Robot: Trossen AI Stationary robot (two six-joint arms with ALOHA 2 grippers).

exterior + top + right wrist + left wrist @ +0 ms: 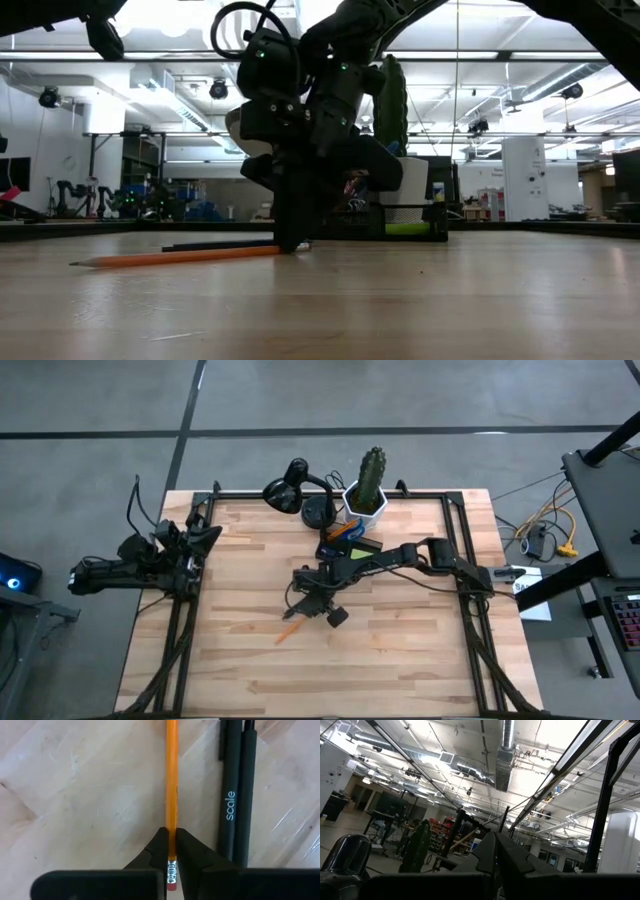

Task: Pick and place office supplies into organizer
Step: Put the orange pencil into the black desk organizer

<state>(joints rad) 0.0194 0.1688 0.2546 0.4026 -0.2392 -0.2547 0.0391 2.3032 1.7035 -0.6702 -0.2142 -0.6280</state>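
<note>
The right gripper (171,851) is clamped on the eraser end of the orange pencil (171,785), which lies flat on the table (400,650) beside 2 black pens (235,795). Pick step: next it likely needs a lift, then a carry to the organizer (350,540) near the cactus pot (367,503). The left gripper (496,862) waits closed at the table's left edge.

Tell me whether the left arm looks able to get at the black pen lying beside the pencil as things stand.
Probably not easily. The left gripper sits parked at the table's far left edge, and the right gripper, jaws shut on the orange pencil, stands right beside the black pen, crowding the approach.
</note>
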